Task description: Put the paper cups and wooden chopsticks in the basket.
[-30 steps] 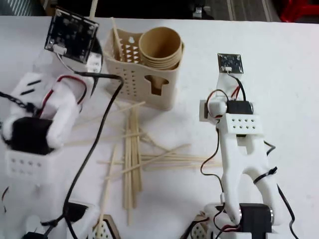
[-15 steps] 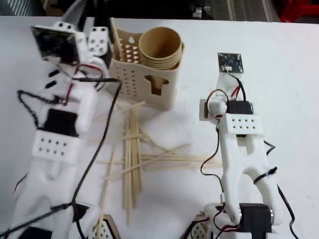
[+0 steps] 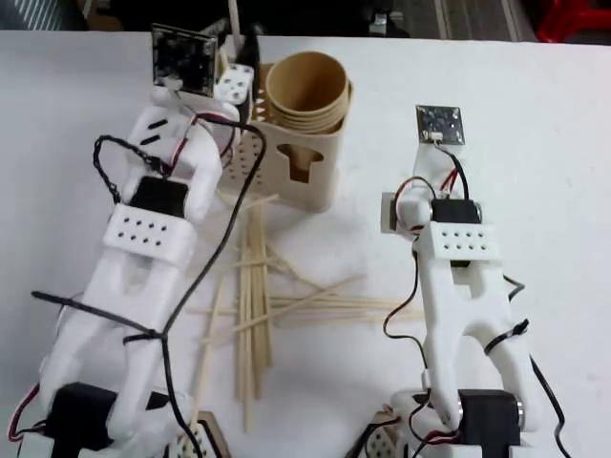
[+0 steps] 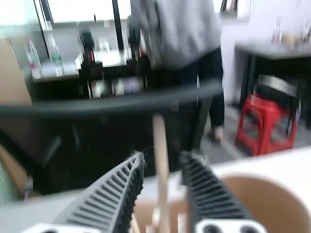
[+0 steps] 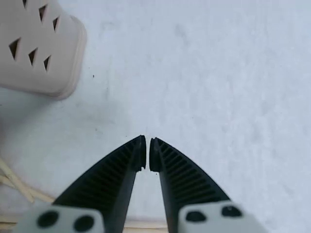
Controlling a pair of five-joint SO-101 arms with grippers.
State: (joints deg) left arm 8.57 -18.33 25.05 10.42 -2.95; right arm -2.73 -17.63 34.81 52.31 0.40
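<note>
No writing can be read anywhere.

The two small dark square circuit boards [image 3: 182, 54] [image 3: 440, 123] on top of the arms carry only specks too fine to make out. The clear plastic bottles [image 4: 31, 56] in the room behind have labels too blurred to read. The beige perforated plastic basket [image 3: 325, 176] shows only cut-out holes and triangles. The tan paper cups [image 3: 307, 86] and the pale wooden chopstick [image 4: 159, 160] show plain surfaces.

One basket [image 3: 286, 186], one stack of paper cups [image 3: 307, 91], and loose chopsticks [image 3: 253, 305] too tangled to count.
</note>
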